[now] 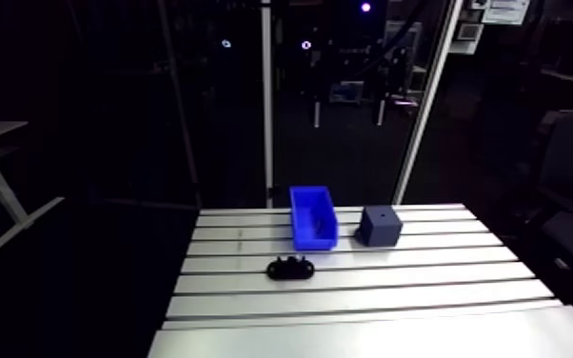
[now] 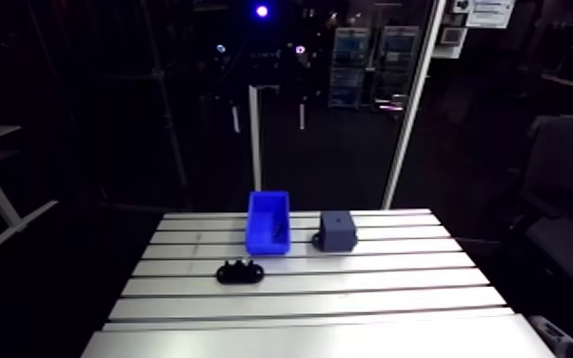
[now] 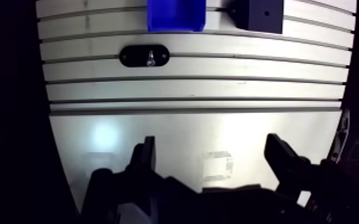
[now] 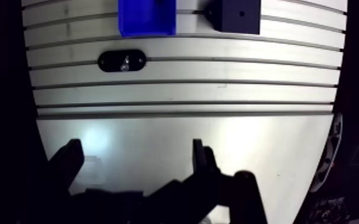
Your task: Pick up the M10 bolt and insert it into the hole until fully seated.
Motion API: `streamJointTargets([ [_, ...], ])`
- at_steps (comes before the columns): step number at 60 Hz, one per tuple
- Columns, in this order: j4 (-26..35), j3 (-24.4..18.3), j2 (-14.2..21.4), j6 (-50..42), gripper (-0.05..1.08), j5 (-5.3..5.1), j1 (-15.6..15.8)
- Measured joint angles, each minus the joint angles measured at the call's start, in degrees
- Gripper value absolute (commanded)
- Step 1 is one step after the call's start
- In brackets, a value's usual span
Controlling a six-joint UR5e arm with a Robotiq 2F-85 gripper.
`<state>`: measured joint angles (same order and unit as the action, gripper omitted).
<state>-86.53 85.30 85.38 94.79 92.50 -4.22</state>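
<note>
Zero contact yet, so approach step. Wide-open empty hand (image 3: 212, 149) at near edge of slotted aluminium worktop (image 3: 217, 89). Small silvery M10 bolt (image 3: 150, 57), probably, in black oval holder (image 3: 131, 56) mid-worktop. Next: reach forward, centre over it, lower.

The desk (image 3: 188, 89) reads as bare brushed aluminium, smooth between its dark slots, and there's a soft pale sheen spreading over the plain sheet at its near edge. Up by the far edge, the blue bin (image 1: 314, 240) looks like moulded plastic, smooth, with a slight gloss on its walls. Next to it, the dark block (image 1: 382, 227) is matt, no shine at all, material hard to call. The black holder (image 3: 133, 56) looks like dull, smooth plastic, and the small bolt (image 3: 150, 57) lying in it glints, bright metal. The end effector (image 3: 212, 149) shows matt black fingers (image 3: 148, 156).
</note>
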Motion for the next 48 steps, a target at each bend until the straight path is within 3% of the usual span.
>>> streamJointTargets([
  [22, -1.24, -6.81, -3.77, 1.47, 0.00, 1.44, 4.28],
  [48, -1.41, -8.25, -4.36, 1.96, 0.00, 1.49, 4.75],
])
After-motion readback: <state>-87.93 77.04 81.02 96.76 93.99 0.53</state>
